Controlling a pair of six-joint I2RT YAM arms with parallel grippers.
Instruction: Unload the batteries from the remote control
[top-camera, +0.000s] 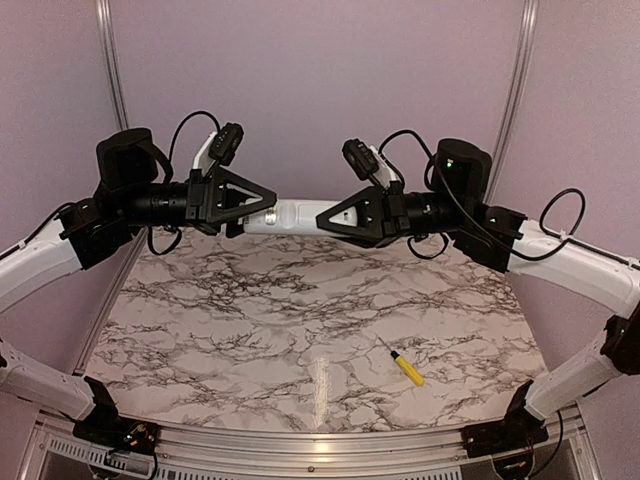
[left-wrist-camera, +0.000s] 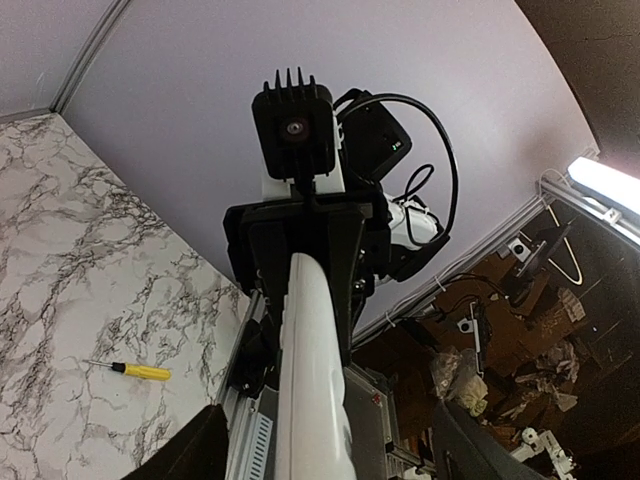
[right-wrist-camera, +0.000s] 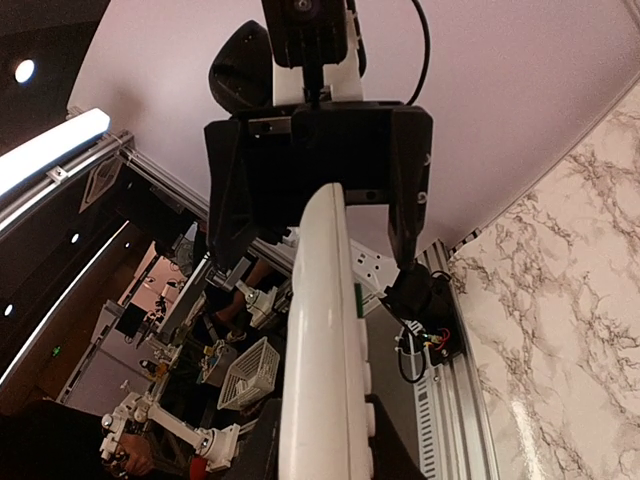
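Observation:
The white remote control (top-camera: 287, 216) hangs level in the air above the far part of the table, between my two grippers. My right gripper (top-camera: 326, 219) is shut on its right end; in the right wrist view its dark fingers (right-wrist-camera: 398, 455) press on both sides of the remote control (right-wrist-camera: 322, 330), whose buttons face right. My left gripper (top-camera: 262, 210) is at the other end. In the left wrist view its fingers (left-wrist-camera: 190, 452) stand apart, with a gap on each side of the remote control (left-wrist-camera: 312, 370). A silver battery shows near its left end.
A yellow-handled screwdriver (top-camera: 405, 367) lies on the marble tabletop (top-camera: 300, 320) at the near right, also seen as the screwdriver (left-wrist-camera: 140, 371) in the left wrist view. Purple walls close the back and sides. An aluminium rail (top-camera: 300, 440) runs along the near edge.

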